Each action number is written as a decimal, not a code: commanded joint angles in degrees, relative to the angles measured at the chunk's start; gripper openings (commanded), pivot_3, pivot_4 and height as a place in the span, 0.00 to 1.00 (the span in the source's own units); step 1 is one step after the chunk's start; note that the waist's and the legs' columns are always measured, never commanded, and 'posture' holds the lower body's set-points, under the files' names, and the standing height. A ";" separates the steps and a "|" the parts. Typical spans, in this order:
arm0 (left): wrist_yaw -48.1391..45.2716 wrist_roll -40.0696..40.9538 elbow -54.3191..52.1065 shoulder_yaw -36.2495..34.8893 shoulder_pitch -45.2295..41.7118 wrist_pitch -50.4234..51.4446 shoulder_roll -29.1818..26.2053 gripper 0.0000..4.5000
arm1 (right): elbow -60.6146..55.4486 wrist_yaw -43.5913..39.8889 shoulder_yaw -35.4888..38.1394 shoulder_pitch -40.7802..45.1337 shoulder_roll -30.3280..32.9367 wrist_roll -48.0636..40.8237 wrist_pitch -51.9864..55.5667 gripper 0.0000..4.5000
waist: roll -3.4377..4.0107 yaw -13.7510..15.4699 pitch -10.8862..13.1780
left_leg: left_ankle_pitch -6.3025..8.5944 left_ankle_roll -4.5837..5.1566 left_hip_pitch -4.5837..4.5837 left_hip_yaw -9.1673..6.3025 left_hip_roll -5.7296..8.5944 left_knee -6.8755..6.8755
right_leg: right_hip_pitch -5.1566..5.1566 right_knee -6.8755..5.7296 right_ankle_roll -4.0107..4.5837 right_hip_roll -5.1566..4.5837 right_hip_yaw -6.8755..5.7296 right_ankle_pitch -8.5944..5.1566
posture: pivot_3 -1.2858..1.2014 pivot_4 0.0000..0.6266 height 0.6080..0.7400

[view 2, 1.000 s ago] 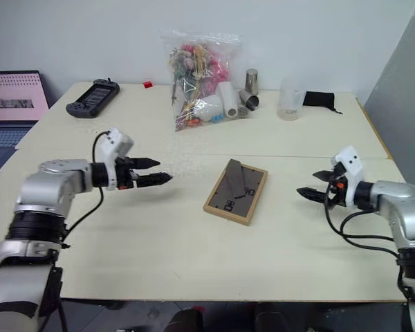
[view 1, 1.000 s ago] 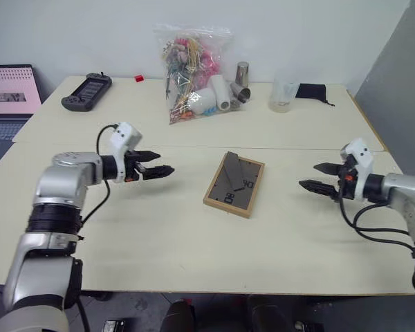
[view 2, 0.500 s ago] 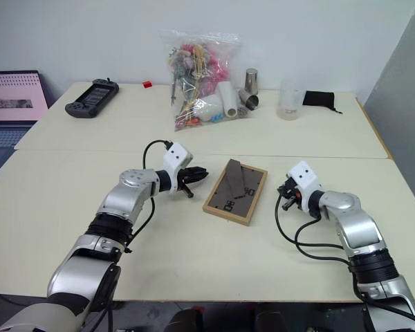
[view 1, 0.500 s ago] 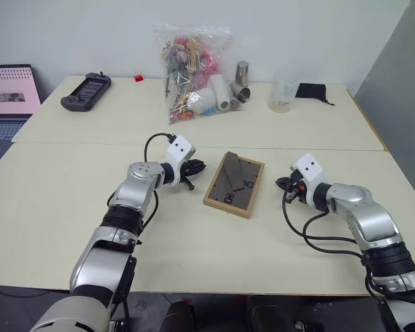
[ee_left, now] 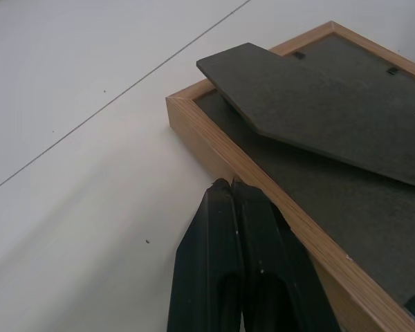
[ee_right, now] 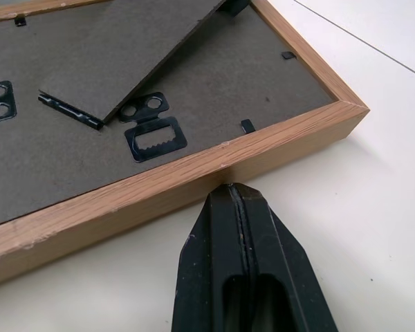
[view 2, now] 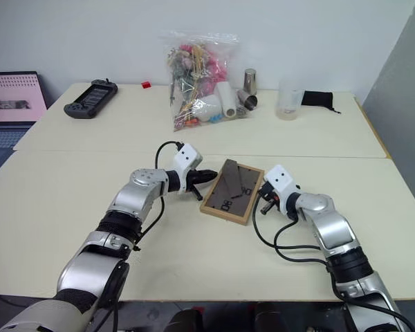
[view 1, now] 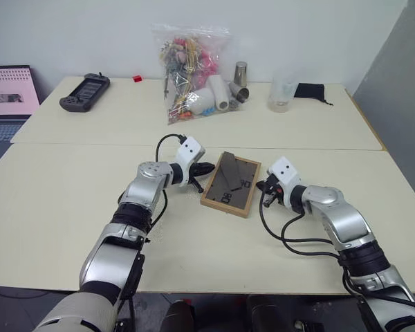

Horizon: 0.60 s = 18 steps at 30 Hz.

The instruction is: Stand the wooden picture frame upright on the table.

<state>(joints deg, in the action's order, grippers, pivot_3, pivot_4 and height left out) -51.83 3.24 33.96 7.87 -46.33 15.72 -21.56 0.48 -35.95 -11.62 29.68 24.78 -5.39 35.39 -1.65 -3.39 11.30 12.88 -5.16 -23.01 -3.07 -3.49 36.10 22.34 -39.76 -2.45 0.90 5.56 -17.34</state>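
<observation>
Wooden picture frame (view 1: 229, 184) lay face down on the bench (view 1: 69, 200), stand side up. My left jaws (ee_left: 228, 207) and right jaws (ee_right: 236, 200) were pressed together, tips against its opposite edges

Before me is the table (view 1: 69, 207), pale cream, with a seam across its middle. The wooden picture frame (view 1: 229, 184) lies flat on it, back side up. At the far side lie a plastic bag (view 1: 188, 72), a game controller (view 1: 86, 91), a clear cup (view 1: 281, 95) and a black pouch (view 1: 311, 90).
</observation>
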 commanded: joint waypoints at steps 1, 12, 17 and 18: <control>-3.54 1.78 -8.20 1.38 2.25 2.94 -0.35 0.01 | -2.03 -1.34 -0.69 1.28 -1.15 -0.73 -1.28 0.00 | 0.00 0.08 0.00 | 0.00 0.00 0.00 -0.01 0.00 0.00 | 0.00 -0.01 0.00 0.00 -0.01 0.00 | 0.52 0.24 1.00; -7.43 4.21 -27.41 0.94 11.89 13.70 -8.19 0.01 | -6.57 -8.29 -2.21 0.18 -2.19 -4.81 2.04 0.00 | 0.00 -0.07 0.00 | 0.00 0.00 0.03 -0.02 -0.04 -0.01 | 0.00 -0.04 0.01 0.02 -0.01 -0.01 | 0.52 0.24 1.00; -9.10 6.06 -34.30 0.94 14.09 18.30 -10.98 0.01 | -7.61 -10.60 -2.63 0.23 -1.51 -5.57 3.24 0.00 | 0.00 0.05 0.00 | 0.00 0.00 0.02 -0.02 -0.03 0.00 | 0.00 -0.04 0.01 0.02 -0.01 -0.01 | 0.52 0.24 1.00; -9.39 6.50 -35.50 0.89 14.48 19.12 -11.37 0.01 | -7.62 -10.82 -2.59 0.20 -1.39 -5.49 3.25 0.00 | 0.00 0.02 0.00 | 0.00 0.00 0.02 -0.02 -0.03 0.00 | 0.00 -0.04 0.01 0.02 -0.01 -0.01 | 0.52 0.24 1.00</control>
<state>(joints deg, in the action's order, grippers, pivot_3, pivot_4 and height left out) -58.56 6.12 4.74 8.00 -31.65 33.79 -33.35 -2.64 -44.26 -13.12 29.21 24.19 -8.01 39.37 -1.65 -3.37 11.30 12.88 -5.16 -22.99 -3.08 -3.53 36.11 22.34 -39.79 -2.44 0.92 5.55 -17.36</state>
